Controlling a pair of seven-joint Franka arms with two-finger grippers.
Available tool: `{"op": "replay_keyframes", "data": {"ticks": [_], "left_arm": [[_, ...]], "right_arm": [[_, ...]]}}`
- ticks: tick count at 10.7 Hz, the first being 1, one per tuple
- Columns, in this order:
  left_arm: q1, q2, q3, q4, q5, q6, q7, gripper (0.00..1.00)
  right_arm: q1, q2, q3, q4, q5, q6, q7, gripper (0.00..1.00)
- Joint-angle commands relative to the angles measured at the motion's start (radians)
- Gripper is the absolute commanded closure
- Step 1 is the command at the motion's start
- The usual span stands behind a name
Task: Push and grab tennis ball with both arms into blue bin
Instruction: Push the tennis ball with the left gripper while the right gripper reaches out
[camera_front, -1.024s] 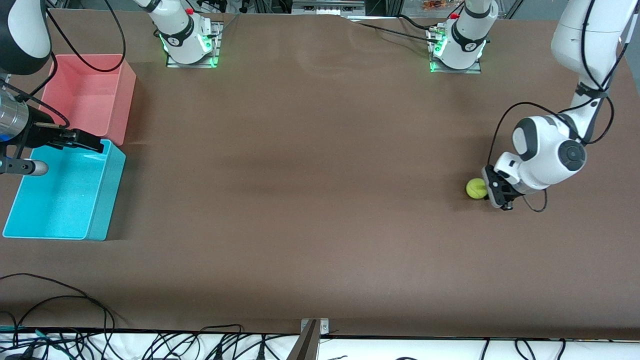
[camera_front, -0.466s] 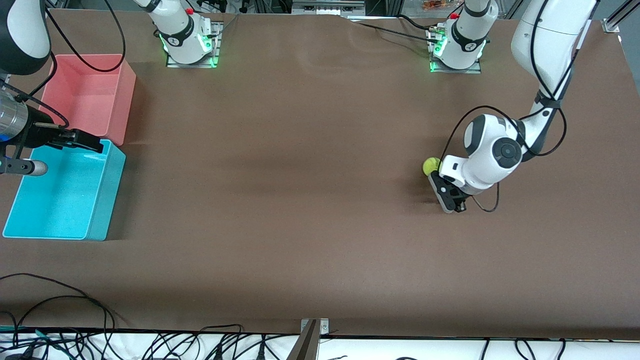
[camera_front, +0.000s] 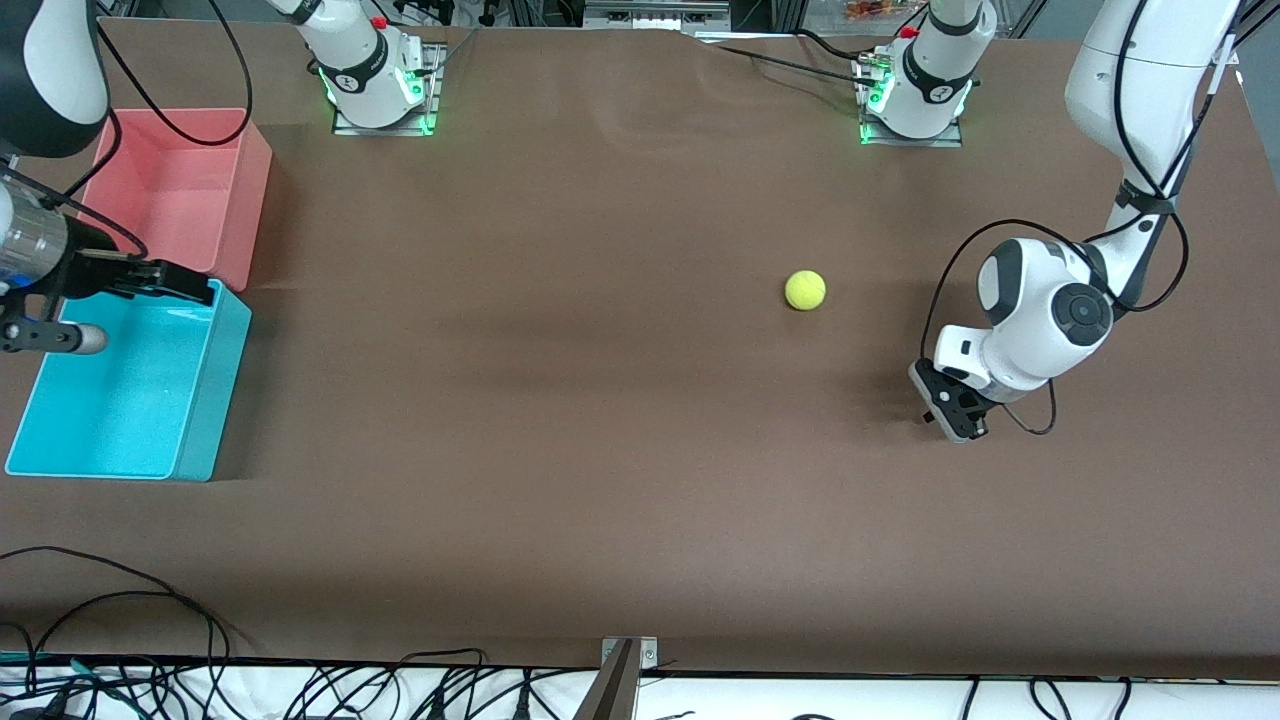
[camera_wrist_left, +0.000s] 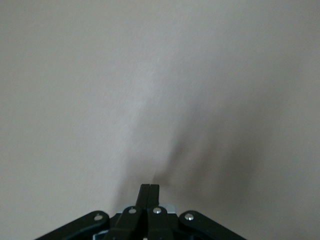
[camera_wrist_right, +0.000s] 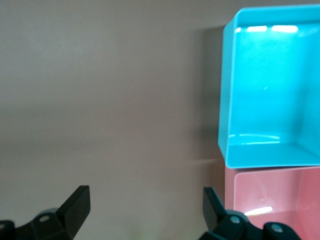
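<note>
The tennis ball (camera_front: 805, 290) lies alone on the brown table, between the middle and the left arm's end. My left gripper (camera_front: 950, 405) is shut and empty, low over the table and well apart from the ball; in the left wrist view (camera_wrist_left: 149, 189) its fingers touch and only bare table shows. My right gripper (camera_front: 190, 290) is open and empty over the rim of the blue bin (camera_front: 215, 390), where that bin meets the pink bin. The right wrist view shows its open jaws (camera_wrist_right: 145, 200) over bare table beside the blue bin (camera_wrist_right: 227, 90). The blue bin holds nothing.
A pink-red bin (camera_front: 250, 200) stands against the blue bin, farther from the front camera, and also shows in the right wrist view (camera_wrist_right: 280, 200). Both arm bases stand along the table's edge farthest from the camera. Cables lie along the edge nearest the camera.
The left gripper swept the ball toward the middle, then drew back toward its own end. The ball has rolled free toward the right arm's end. The right arm has barely moved.
</note>
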Motion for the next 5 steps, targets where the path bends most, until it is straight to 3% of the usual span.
{"op": "replay_keyframes", "data": {"ticks": [1, 3, 4, 5], "left_arm": [[0.013, -0.024, -0.005, -0.002, 0.018, -0.015, 0.005, 1.0], [0.0, -0.102, -0.003, -0.042, 0.013, -0.044, -0.066, 0.94], [-0.004, -0.143, 0.0, -0.044, 0.013, -0.081, -0.087, 0.85], [-0.018, -0.181, 0.018, -0.044, 0.015, -0.13, -0.082, 0.68]], "right_arm": [[0.062, 0.018, 0.009, -0.044, 0.065, -0.023, -0.008, 0.0], [0.114, 0.041, 0.015, -0.079, 0.123, -0.013, 0.0, 0.0], [0.129, 0.061, 0.016, -0.113, 0.225, -0.009, 0.0, 0.0], [0.158, 0.068, 0.017, -0.154, 0.287, 0.037, 0.004, 0.0]]}}
